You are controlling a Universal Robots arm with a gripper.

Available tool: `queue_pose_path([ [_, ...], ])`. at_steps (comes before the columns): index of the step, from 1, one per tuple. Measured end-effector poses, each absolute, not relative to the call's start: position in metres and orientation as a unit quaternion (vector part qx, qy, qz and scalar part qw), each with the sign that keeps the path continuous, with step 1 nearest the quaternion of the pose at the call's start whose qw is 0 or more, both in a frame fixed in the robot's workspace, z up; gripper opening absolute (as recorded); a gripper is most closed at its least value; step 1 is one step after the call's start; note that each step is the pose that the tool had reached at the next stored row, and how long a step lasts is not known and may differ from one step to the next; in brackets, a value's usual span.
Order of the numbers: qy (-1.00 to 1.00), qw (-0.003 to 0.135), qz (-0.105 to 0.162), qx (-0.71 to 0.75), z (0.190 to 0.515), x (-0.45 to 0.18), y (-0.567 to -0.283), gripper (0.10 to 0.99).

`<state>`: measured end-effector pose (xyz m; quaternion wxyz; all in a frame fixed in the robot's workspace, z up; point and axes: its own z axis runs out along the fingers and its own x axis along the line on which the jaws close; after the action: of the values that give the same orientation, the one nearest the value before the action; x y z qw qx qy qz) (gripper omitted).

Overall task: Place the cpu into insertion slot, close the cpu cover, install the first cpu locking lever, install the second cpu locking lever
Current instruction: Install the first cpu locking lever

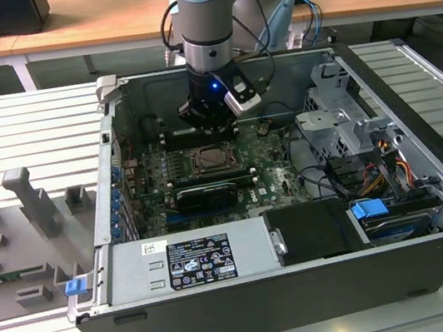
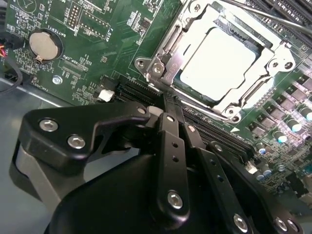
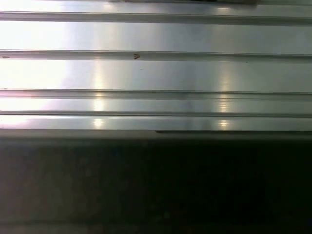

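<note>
I see the open computer case (image 1: 322,268) lying on its side on the ribbed metal table (image 1: 23,138), with the arm (image 1: 209,8) reaching down into it from above. Inside, the green circuit board (image 1: 267,163) lies flat on the case floor. In the exterior view the gripper (image 1: 207,118) hangs just past the far edge of the insertion slot (image 1: 214,160), close above the board.

In the second wrist view the gripper's (image 2: 168,105) two black fingers (image 2: 171,146) are pressed together with nothing between them, their tips at the near corner of the socket frame.

The cpu cover (image 2: 229,100) is folded down flat over the socket, its square window framing the chip. The cpu (image 2: 219,61) sits in the slot, pale face up, level with the board; it is square, so no long axis, and its edges run parallel to the frame's. A thin metal lever rod (image 2: 263,14) runs along the socket's far side.

The first wrist view shows me ribbed metal surface (image 3: 156,73) above a dark band.
</note>
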<state>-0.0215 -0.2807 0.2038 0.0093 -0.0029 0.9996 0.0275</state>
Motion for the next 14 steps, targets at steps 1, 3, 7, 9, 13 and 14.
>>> queue_pose_path([
  [1,1.000,0.009,0.027,-0.003,0.203,-0.021,-0.281,0.102],
  [3,1.000,0.009,0.027,-0.003,0.201,-0.021,-0.281,0.102],
  [7,1.000,0.009,0.027,-0.003,0.201,-0.021,-0.281,0.102],
  [9,1.000,0.010,0.027,-0.003,0.205,-0.021,-0.280,0.102],
  [13,1.000,0.010,0.027,-0.003,0.214,-0.021,-0.281,0.102],
  [14,1.000,0.009,0.027,-0.003,0.214,-0.021,-0.282,0.102],
])
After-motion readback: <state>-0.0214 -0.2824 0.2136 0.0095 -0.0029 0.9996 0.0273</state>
